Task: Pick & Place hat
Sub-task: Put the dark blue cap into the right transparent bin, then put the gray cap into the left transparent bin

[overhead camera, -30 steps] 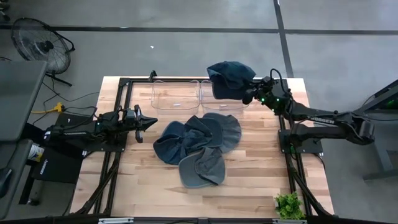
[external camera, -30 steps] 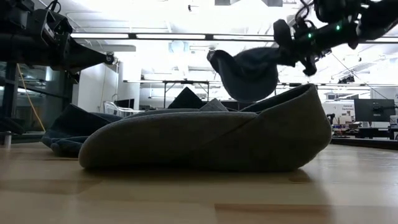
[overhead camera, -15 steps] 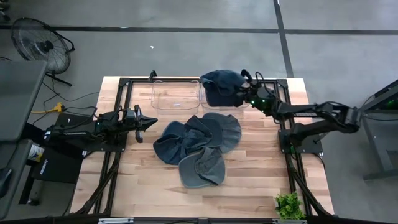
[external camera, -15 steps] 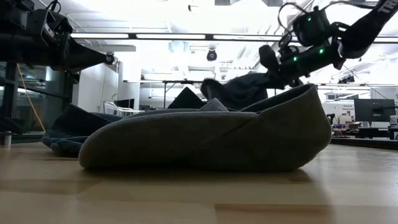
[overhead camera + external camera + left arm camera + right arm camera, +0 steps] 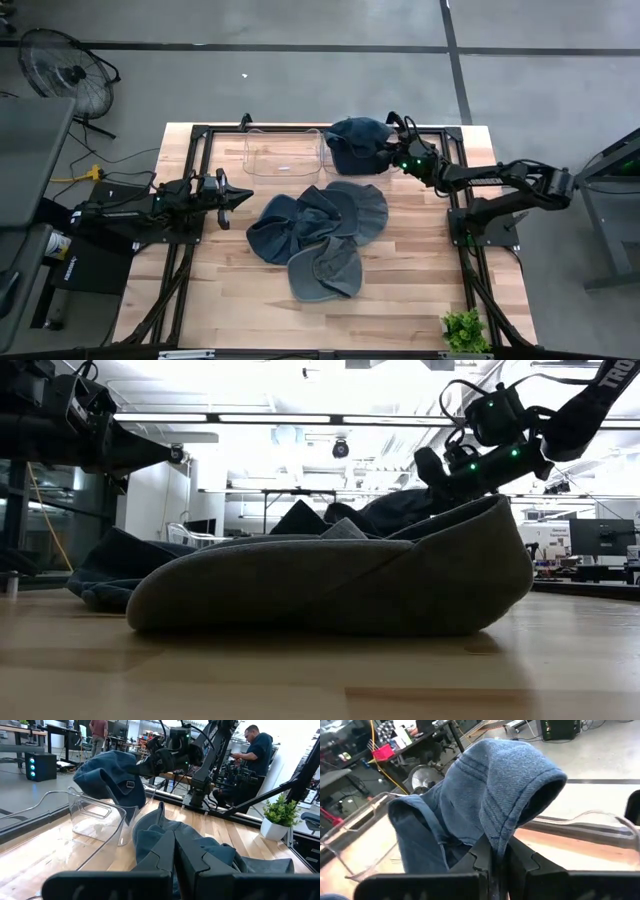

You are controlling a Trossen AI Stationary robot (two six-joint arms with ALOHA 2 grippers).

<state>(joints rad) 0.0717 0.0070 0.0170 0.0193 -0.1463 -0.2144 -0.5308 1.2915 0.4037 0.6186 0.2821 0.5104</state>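
Observation:
A blue denim hat [image 5: 357,143] hangs over the right one of two clear bins [image 5: 352,168] at the table's far edge, with my right gripper [image 5: 396,161] shut on it. The left wrist view shows the hat [image 5: 112,775] sagging into the bin [image 5: 100,815]. In the low view the hat [image 5: 385,512] is half hidden behind a grey hat [image 5: 340,585]. My left gripper [image 5: 240,197] waits shut at the table's left, level and touching nothing. My right gripper pinches a fold of the hat's denim edge [image 5: 496,836] between its two fingers. The fingers come from the table's right, slanting a little downward. The hat bulges beyond the fingers and hangs slack, its lower part inside the bin; whether it touches the bottom I cannot tell.
Several blue and grey hats [image 5: 318,228] lie piled at the table's middle. The left clear bin [image 5: 283,153] stands beside the right one. A small green plant [image 5: 464,330] sits at the near right corner. People stand in the room beyond the table.
My right gripper has sunk toward the right bin, shifted a little toward the table's left and tipped slightly downward, staying shut on the hat. The hat, which hung well above the bin, has come down with it and now sags into the bin.

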